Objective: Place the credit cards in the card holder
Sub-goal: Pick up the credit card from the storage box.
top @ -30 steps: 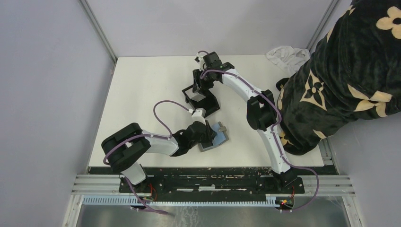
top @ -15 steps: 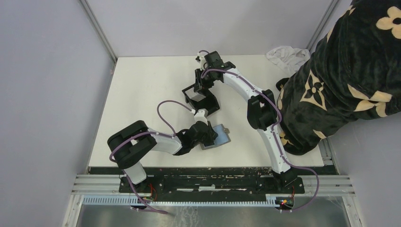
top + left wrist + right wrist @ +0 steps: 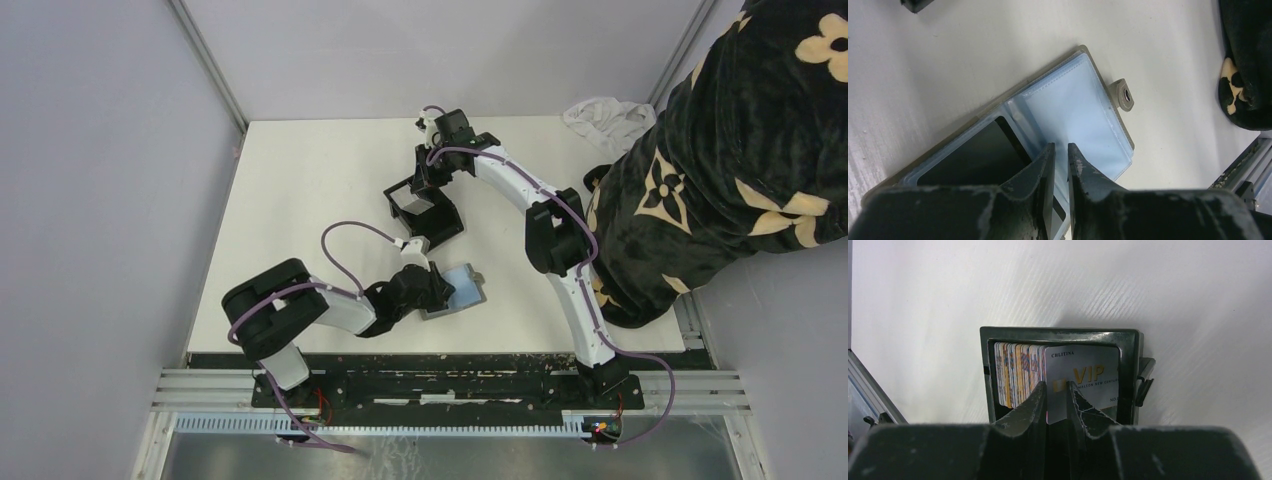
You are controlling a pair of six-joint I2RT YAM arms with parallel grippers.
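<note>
The right gripper (image 3: 1057, 387) hangs straight over a black open box on the white table (image 3: 948, 60); its two fingers are drawn close with only a thin slit between them, and through that slit shows the face of a silver card (image 3: 1088, 372) marked VIP in gold, which sits inside the box just beyond the fingertips and spreads to the right of them; whether the fingers actually pinch that card I cannot tell; to the left of the fingers, in the same box, a row of other cards (image 3: 1018, 372) stands on edge, packed tight against the left wall. The left gripper (image 3: 1059, 150) is well apart from the box, nearer the arm bases, and points down at a blue plastic wallet (image 3: 1078, 105) lying open and flat; its fingers are nearly together, tips at the fold of the wallet, and I cannot tell if they nip a leaf of it; left of the fingers a dark card (image 3: 973, 155) lies in a clear pocket; ahead and to the right a small snap tab (image 3: 1122, 95) juts from the wallet's edge; far to the right is a black and gold patterned cloth (image 3: 1248, 50).
</note>
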